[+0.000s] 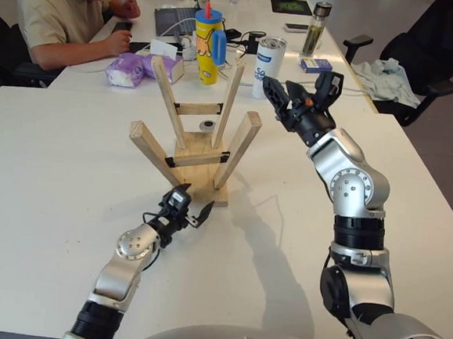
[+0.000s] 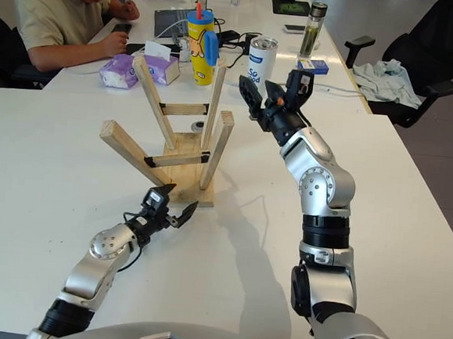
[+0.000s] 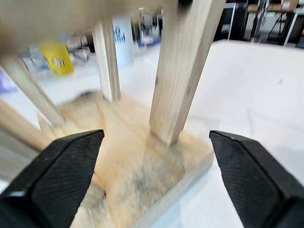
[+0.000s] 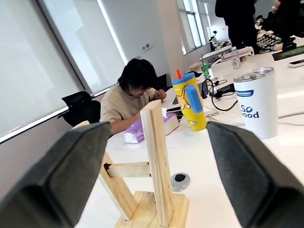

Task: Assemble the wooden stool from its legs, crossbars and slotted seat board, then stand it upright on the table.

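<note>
The wooden stool stands upside down on the white table, its seat board flat on the surface and its legs pointing up, joined by crossbars. My left gripper is open just in front of the seat board's near edge, level with the base of one leg. My right gripper hangs open in the air to the right of the stool, near the top of the right leg. Neither gripper touches the wood.
Behind the stool stand a yellow cup, a white tumbler and tissue packs. A small round grommet sits in the table behind the seat board. Bare table spreads to the stool's left and right.
</note>
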